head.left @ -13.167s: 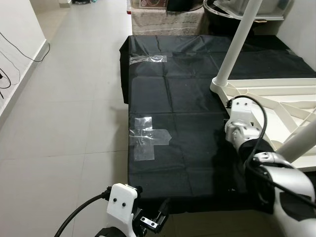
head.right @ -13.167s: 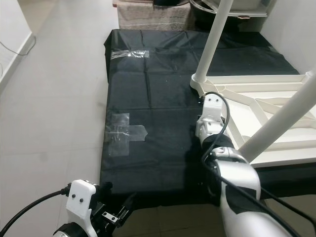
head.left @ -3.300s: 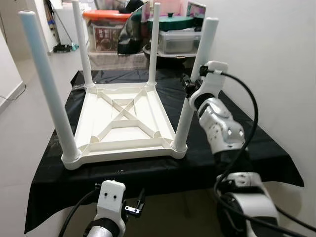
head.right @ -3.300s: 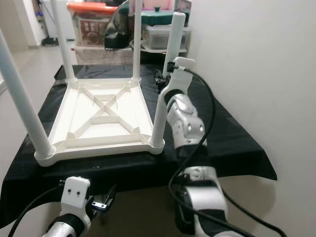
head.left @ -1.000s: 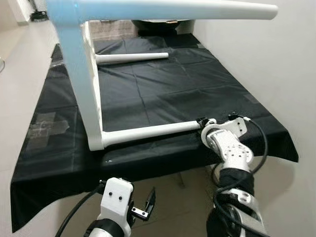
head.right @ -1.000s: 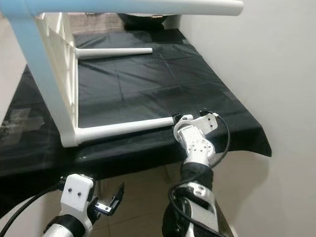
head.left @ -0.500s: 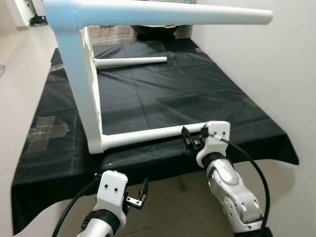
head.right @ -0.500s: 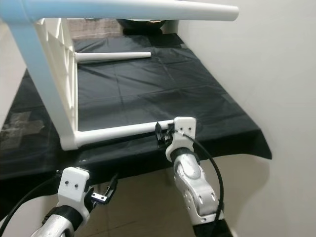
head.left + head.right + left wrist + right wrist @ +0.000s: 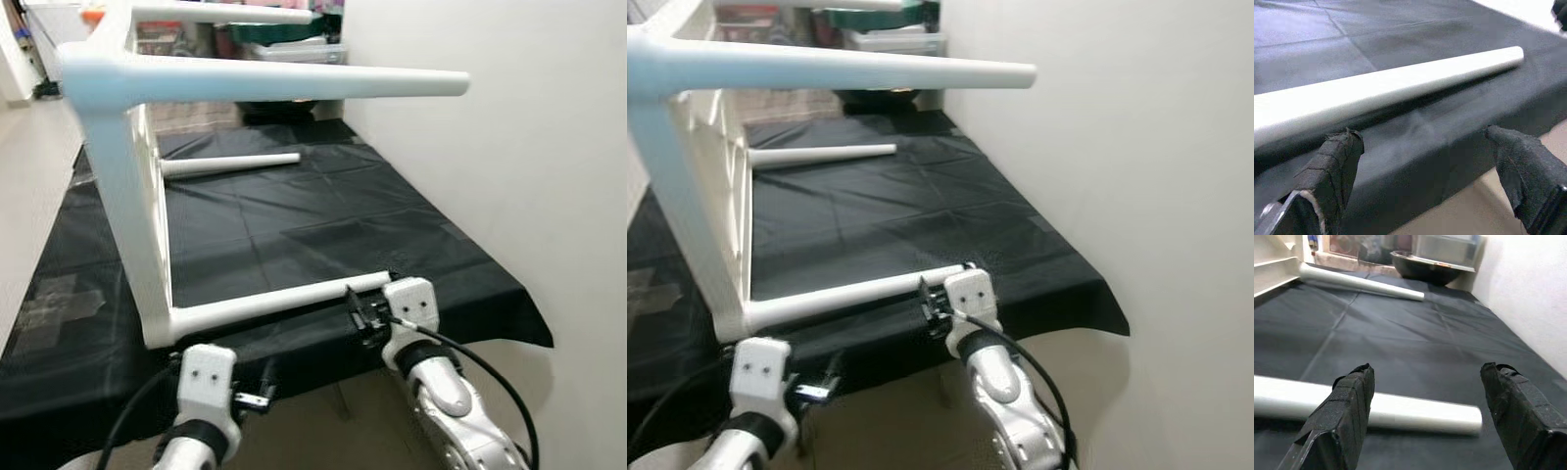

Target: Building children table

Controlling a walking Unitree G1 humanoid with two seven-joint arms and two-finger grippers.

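Right pincer hovers at the tip of the table's lower leg, fingers spread wide with nothing between them; the right wrist view has the leg crossing just ahead of both pads. Left pincer hangs above the worktop's front edge, its jaws apart and empty too, the same leg lying just beyond its fingertips. The white table lies on its side, slab upright to the left of the right pincer, two legs reaching out overhead. My read: to right it well, close squarely around the round leg near its end, because smooth glossy plastic can roll in the grip. A black creased cloth drapes the worktop and may slide underneath.
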